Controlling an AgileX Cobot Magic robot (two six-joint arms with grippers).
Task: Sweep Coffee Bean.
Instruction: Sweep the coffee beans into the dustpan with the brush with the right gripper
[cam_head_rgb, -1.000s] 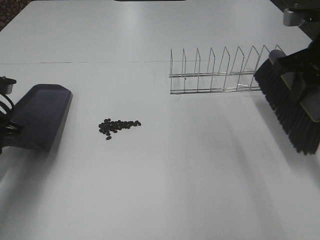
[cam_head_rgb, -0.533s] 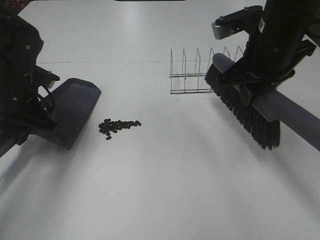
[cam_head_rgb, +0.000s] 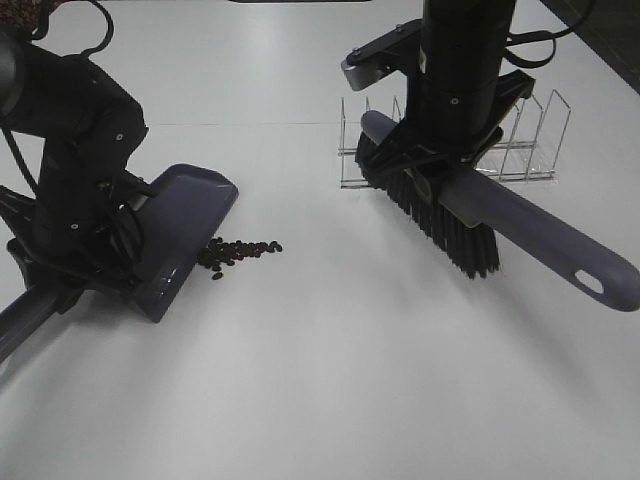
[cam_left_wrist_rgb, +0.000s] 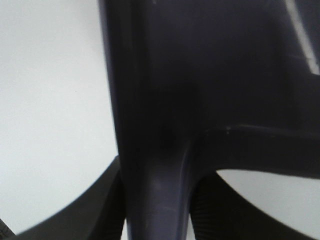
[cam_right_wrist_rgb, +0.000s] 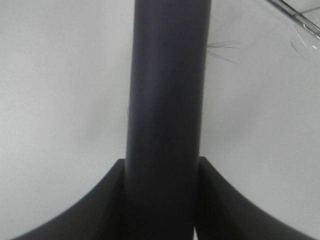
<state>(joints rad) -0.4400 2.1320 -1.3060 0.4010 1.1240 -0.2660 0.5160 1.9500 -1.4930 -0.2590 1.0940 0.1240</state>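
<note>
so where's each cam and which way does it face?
Exterior high: mounted high, looks down on the table; left arm, right arm, dustpan, coffee beans, brush, wire rack.
Left wrist: on left arm, looks along the dustpan handle; left gripper shut on it.
Right wrist: on right arm, looks along the brush handle; right gripper shut on it.
Shared: exterior and right wrist show the wire rack.

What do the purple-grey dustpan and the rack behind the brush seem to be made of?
The purple-grey flat dustpan: probably moulded plastic, smooth with a dull sheen along its rim. The silver divider rack: thin bare metal wire, it seems, as the table shows through between its loops.
</note>
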